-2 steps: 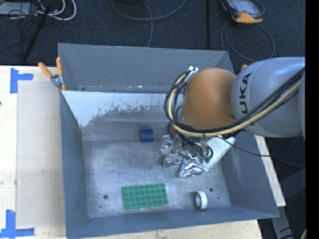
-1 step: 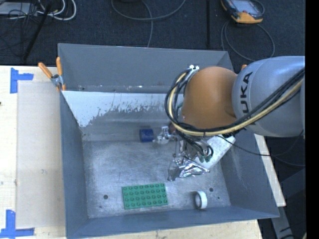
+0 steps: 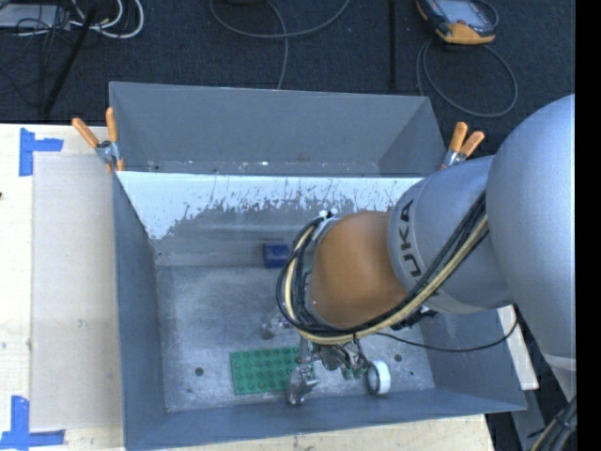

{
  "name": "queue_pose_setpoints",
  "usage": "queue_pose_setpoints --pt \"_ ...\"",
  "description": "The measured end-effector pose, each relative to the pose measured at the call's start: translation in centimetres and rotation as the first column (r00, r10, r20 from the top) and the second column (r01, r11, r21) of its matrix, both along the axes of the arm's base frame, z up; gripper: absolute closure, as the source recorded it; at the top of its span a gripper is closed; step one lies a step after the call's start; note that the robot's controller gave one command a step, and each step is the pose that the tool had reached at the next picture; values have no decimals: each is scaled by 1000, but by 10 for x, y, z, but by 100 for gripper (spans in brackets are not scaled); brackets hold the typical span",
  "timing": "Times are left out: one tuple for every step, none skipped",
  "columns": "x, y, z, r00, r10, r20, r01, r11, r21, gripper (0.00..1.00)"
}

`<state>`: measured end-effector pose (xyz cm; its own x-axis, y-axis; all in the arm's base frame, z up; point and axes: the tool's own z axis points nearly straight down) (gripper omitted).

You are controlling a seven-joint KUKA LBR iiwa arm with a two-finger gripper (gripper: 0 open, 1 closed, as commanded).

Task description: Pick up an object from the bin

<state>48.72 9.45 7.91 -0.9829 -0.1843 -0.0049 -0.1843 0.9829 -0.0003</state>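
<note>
My gripper (image 3: pixel 302 383) hangs low near the bin's front wall, under the arm's orange cover. Its tip is at the right edge of a flat green studded plate (image 3: pixel 262 370) that lies on the bin floor at front centre. I cannot tell whether it touches the plate. A small white ring-shaped thing (image 3: pixel 377 378) lies just to the gripper's right, beside a small dark and green piece (image 3: pixel 354 371). A small blue block (image 3: pixel 275 253) rests farther back, near the foot of the rear wall.
The arm and its cables cover the right half of the bin floor. A small grey metallic piece (image 3: pixel 272 326) sits left of the arm, behind the green plate. Bare floor lies to the left of the plate.
</note>
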Motion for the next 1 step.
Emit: queue_pose_setpoints --pt "-2 0 -2 1000 -3 -5 3 1000 -1 100"
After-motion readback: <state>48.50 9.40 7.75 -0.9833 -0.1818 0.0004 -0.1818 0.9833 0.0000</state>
